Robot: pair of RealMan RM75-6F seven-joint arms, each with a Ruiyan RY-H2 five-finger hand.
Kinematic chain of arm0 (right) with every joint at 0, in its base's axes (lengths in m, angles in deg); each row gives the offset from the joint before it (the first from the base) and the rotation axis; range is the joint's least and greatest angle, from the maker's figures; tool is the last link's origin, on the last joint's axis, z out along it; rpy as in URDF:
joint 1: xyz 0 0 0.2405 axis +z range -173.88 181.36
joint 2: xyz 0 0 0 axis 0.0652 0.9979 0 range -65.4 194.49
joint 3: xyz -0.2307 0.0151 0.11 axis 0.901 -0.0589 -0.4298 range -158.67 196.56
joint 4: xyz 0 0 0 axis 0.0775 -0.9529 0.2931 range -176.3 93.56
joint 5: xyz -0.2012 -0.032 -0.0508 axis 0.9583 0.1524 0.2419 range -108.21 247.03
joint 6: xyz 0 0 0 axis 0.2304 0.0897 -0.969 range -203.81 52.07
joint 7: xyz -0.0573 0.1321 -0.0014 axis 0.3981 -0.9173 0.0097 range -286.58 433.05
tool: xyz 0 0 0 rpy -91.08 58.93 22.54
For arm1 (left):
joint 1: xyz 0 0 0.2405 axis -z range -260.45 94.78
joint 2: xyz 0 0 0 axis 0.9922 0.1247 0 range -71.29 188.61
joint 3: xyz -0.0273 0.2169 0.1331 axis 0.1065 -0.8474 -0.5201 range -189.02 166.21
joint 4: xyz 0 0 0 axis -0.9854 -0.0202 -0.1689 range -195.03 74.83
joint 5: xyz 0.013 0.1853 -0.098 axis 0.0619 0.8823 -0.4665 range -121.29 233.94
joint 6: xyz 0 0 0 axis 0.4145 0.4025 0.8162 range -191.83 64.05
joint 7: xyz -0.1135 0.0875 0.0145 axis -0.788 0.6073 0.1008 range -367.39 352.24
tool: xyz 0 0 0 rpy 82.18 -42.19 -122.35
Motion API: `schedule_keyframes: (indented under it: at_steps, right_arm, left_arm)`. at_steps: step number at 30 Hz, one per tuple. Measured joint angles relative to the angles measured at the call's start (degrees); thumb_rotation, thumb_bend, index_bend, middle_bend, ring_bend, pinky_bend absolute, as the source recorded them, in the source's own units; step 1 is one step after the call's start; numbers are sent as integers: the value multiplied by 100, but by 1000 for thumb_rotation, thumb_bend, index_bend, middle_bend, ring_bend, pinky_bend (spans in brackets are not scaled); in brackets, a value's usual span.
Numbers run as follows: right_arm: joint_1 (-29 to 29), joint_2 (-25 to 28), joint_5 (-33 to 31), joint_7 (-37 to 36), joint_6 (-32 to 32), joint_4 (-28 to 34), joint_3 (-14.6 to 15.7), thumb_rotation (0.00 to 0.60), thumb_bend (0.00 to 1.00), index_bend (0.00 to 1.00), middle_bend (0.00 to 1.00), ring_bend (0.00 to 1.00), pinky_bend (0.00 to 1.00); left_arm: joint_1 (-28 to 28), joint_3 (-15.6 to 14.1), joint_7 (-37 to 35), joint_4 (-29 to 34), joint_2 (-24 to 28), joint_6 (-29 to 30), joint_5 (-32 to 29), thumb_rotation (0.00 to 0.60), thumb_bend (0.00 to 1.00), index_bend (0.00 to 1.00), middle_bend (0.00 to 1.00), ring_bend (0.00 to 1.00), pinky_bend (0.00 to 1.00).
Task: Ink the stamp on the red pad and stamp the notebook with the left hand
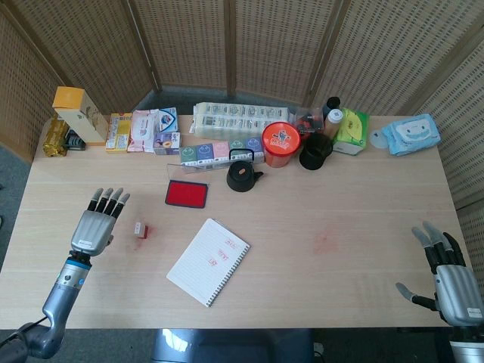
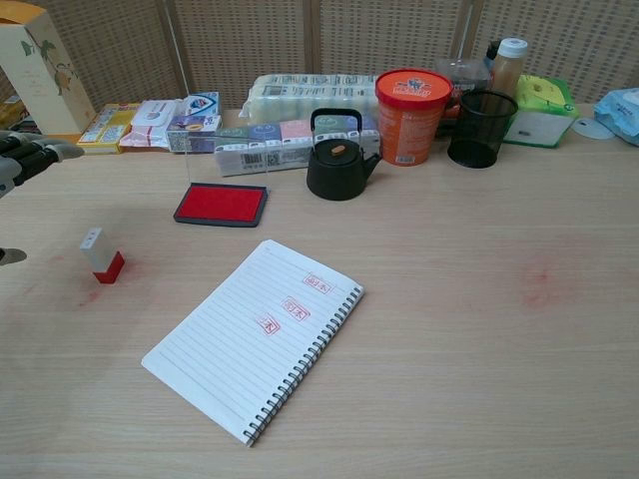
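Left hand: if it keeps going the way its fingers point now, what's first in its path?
Probably the boxes just ahead. The left hand points up-table, passing left of the stamp; the first things in line look like the boxes at the back edge. Height unclear.

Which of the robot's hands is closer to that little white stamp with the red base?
Left. The left hand hovers open just beside the small white stamp with the red base; the right hand sits far across the table at its opposite edge.

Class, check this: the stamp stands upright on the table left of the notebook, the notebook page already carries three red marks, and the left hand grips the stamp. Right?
One error: the left hand does not grip the stamp. The head view shows it open beside the stamp, apart from it. The stamp stands upright left of the notebook, whose page bears three red marks.
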Motion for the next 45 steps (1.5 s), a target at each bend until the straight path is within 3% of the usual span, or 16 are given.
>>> schedule_keyframes:
  at_steps: [23,45]
  right_arm:
    - [-1,61,-31,-88,-22,14,5,600,50,0,0,0,0]
    - [-20,113,-5,-195,9,6,14,600,50,0,0,0,0]
  left_arm:
    - [279,24,703,-508,-939,-19,-279,600,0,0,0,0,34]
    - [493,5,1147,-154,-1021,-63,-354,600,0,0,0,0,33]
